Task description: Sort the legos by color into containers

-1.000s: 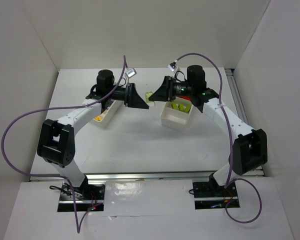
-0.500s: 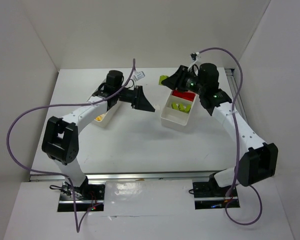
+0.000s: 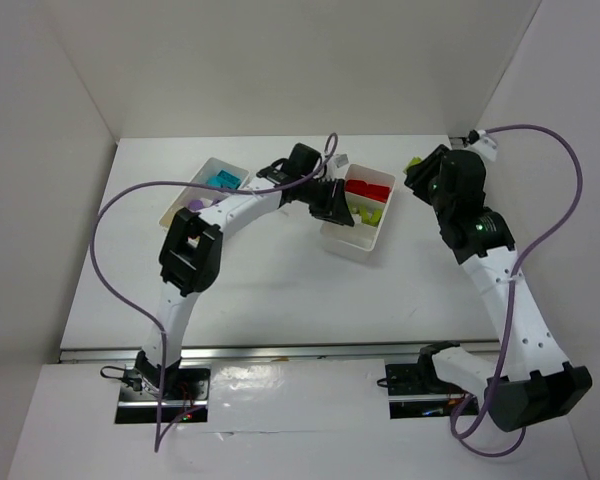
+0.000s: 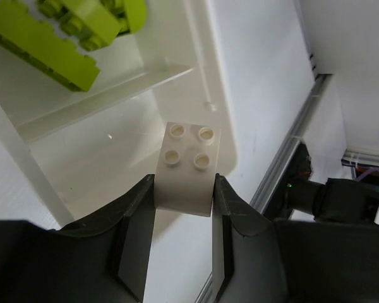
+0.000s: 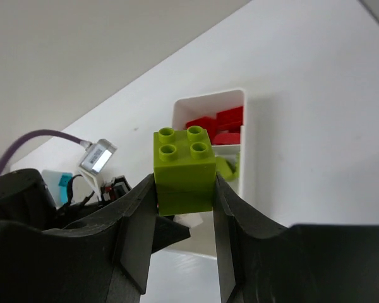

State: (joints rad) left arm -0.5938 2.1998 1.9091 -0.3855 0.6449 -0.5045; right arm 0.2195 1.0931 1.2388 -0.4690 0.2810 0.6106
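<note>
My left gripper [image 3: 332, 205] is shut on a white brick [image 4: 186, 167], held over the near compartment of the right white tray [image 3: 352, 246]. That tray holds red bricks [image 3: 368, 187] in its far compartment and lime bricks [image 3: 365, 212] in the middle one; the lime bricks [image 4: 69, 38] also show in the left wrist view. My right gripper [image 3: 418, 172] is raised to the right of this tray and shut on a lime green brick [image 5: 184, 170]. The left white tray [image 3: 178, 200] holds a cyan brick [image 3: 223, 180] and a purple brick [image 3: 193, 204].
White walls enclose the table on three sides. A metal rail [image 3: 280, 352] runs along the near edge. Purple cables [image 3: 115, 215] loop over both arms. In the right wrist view the left gripper's fingers [image 5: 174, 230] lie just below the held lime brick.
My left gripper has swung right from between the trays to the right tray. My right gripper has moved up and to the right, away from the tray, with the lime brick in it.
</note>
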